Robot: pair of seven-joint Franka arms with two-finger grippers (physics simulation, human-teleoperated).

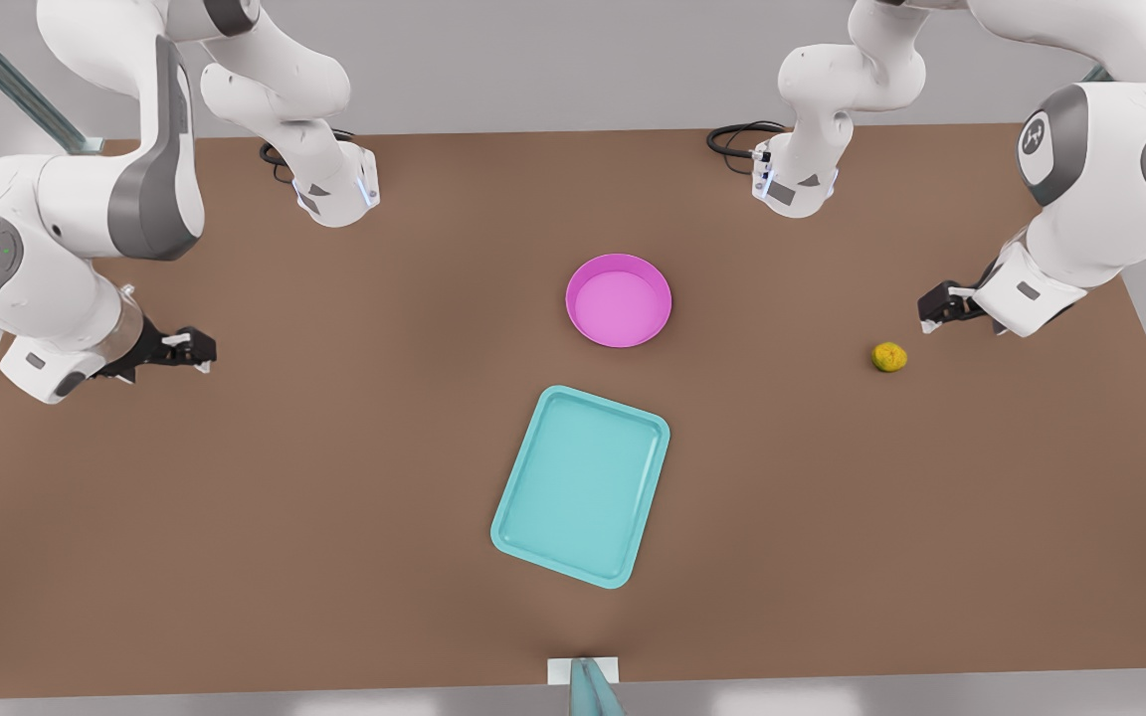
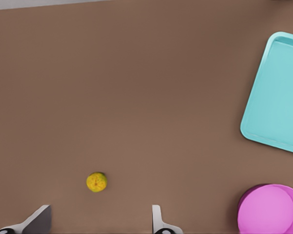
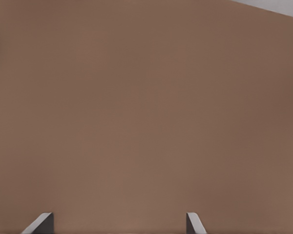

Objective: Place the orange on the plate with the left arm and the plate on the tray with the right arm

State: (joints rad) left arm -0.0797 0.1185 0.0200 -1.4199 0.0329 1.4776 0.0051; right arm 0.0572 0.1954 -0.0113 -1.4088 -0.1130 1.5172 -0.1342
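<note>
Just below the left gripper [image 1: 934,308] sits the orange [image 1: 889,356], untouched on the table [image 1: 334,447], so nothing's done yet. Plate [image 1: 619,299] is empty, well off toward the middle, with the tray [image 1: 581,485] beside it. Both grippers are wide open and empty; the right gripper [image 1: 190,350] waits far across.

The plate [image 1: 619,300] is set on the brown table [image 1: 334,477], apart from the tray [image 1: 581,486] lying nearer the front edge. The orange [image 1: 889,356] is seen on the front view's right, just beside the left gripper [image 1: 931,310]. The right gripper [image 1: 197,350] is held over bare table at the front view's left.
</note>
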